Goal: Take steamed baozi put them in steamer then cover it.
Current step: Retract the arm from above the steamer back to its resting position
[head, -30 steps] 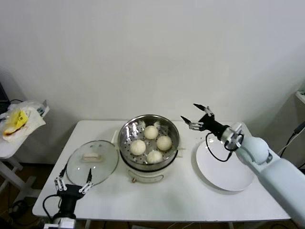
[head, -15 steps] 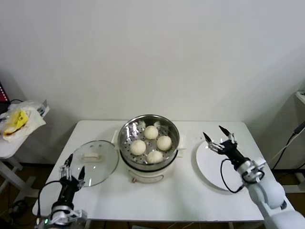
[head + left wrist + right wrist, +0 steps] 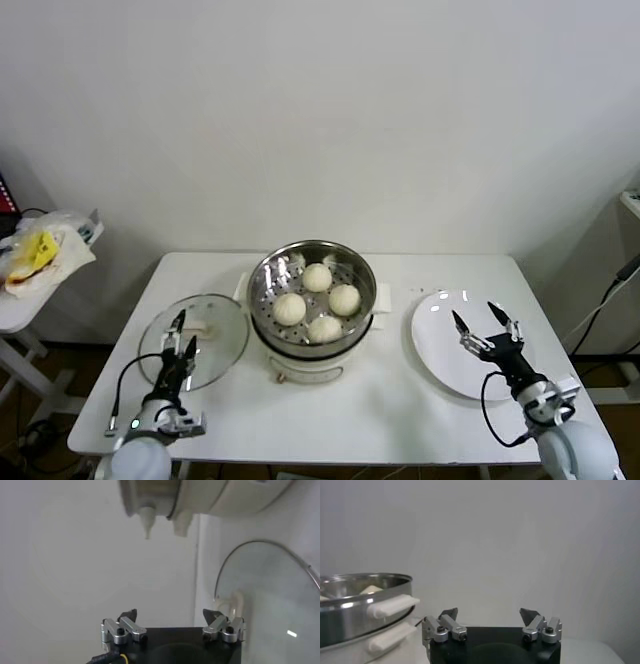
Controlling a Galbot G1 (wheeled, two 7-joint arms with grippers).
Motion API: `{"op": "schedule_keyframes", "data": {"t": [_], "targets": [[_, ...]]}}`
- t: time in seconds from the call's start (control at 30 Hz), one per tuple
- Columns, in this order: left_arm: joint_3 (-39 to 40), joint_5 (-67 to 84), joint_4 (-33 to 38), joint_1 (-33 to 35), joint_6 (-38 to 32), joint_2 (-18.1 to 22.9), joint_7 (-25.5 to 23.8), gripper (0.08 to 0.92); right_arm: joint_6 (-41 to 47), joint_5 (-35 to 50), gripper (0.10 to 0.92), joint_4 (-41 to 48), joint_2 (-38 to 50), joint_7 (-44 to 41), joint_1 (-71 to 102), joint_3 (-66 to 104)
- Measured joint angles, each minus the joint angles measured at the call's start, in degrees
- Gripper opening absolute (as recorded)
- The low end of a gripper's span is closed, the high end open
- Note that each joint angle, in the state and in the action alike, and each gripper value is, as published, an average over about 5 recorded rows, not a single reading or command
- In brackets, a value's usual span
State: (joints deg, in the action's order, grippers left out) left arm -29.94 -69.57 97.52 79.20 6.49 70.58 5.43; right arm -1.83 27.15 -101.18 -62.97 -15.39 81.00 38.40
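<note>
Several cream-white baozi (image 3: 317,298) sit inside the shiny steel steamer (image 3: 358,270) on its white base at the table's middle. The steamer is uncovered; it also shows in the right wrist view (image 3: 355,602) and the left wrist view (image 3: 200,500). The clear glass lid (image 3: 215,330) with a white handle lies flat on the table left of the steamer, also in the left wrist view (image 3: 270,595). My left gripper (image 3: 182,332) is open over the lid. My right gripper (image 3: 486,328) is open and empty above the white plate (image 3: 440,345).
A small side table with a plastic bag (image 3: 40,255) stands at the far left. The white table's (image 3: 380,415) front edge runs below both grippers. A white wall is behind the table.
My right arm has pulled back from beside the steamer to high over the plate. My left gripper has come down and moved forward over the lid.
</note>
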Motion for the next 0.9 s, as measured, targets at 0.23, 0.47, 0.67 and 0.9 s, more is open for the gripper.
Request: {"op": "schedule_keyframes", "data": {"t": [0.23,0.47,0.67,0.9], "targets": [[0.8,-1.6,-6.6,-4.2,-0.5,0.0,0.6,0.823,-0.5,-1.4,0.823,0.4,-1.5,-0.1,1.0,1.0],[1.7,-2.2,-11.5,-7.7,-0.9,0.5,2.3,0.823,-1.1,-2.5,0.823,1.1,-2.3,-0.5,1.7,2.0],[2.1,-2.9,-15.2,-10.7,-1.4,0.7,3.7,0.823,-1.6,-3.1,0.823,1.6,-2.9,-0.9,2.3,2.7],[2.1,-3.4,-19.0,-13.8,-1.8,0.5,5.0,0.823,-2.2,-4.1,0.823,2.3,-3.7,-1.3,2.2,3.0]]}}
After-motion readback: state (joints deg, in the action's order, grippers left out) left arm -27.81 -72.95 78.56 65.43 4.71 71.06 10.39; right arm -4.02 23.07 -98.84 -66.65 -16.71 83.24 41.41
